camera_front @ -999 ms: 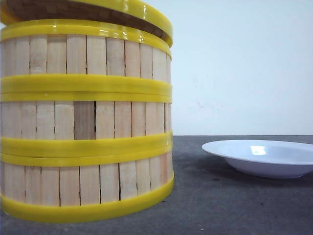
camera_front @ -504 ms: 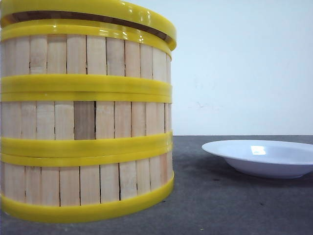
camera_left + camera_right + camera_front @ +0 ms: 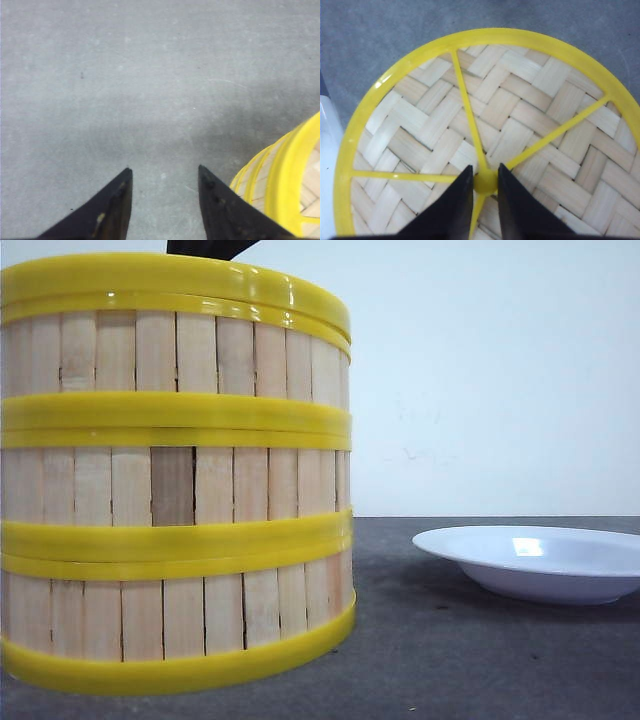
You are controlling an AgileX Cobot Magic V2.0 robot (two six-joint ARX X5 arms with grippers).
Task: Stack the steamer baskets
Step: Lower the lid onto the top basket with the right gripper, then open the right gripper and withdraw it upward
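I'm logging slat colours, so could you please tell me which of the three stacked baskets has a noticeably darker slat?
The middle basket: one brown slat faces the front camera, left of centre. The top basket and bottom basket show only pale slats.

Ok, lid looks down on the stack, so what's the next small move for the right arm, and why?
Probably open the right gripper and lift straight up. Its fingers pinch the lid by its knob, and the lid's rim sits level on the three stacked steamer baskets.

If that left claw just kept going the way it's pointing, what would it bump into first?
Probably just the bare grey table. The left claw is open and empty; the stacked steamer baskets sit off to its side, seemingly outside its path.
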